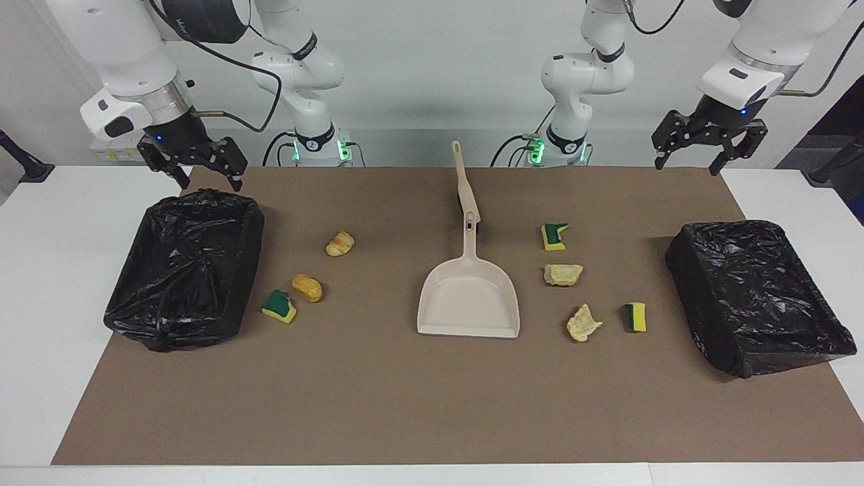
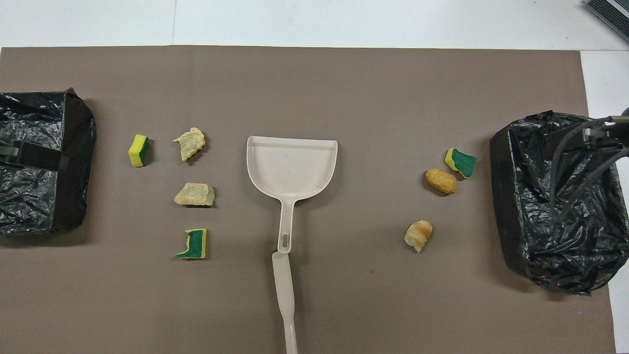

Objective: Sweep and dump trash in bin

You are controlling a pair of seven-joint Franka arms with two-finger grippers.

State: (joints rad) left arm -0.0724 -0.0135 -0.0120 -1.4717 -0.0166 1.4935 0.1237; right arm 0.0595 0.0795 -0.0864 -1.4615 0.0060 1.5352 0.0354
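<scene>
**Scraps loose on the mat, both arms waiting**

I see the trash (image 1: 310, 287) scattered either side of the smooth beige dustpan (image 1: 468, 300): spongy yellow-green wedges, crusty tan lumps. Two bins lined with crinkled black plastic (image 1: 182, 270) (image 1: 756, 297) sit at the table ends; their contents I can't make out. The brush (image 1: 466, 182) lies partly cut off in the overhead view. The left gripper (image 1: 709, 152) and right gripper (image 1: 199, 165) hang apart-fingered, holding nothing.

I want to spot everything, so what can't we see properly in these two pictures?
- Overhead view: both tools are partly out of view; cables show over one bin.
- Overhead view: the other bin is cut off by the picture's edge.
- Overhead view: the brush runs off the bottom edge.
- Facing view: the bottom of each bin is too dark to tell what is inside.
</scene>
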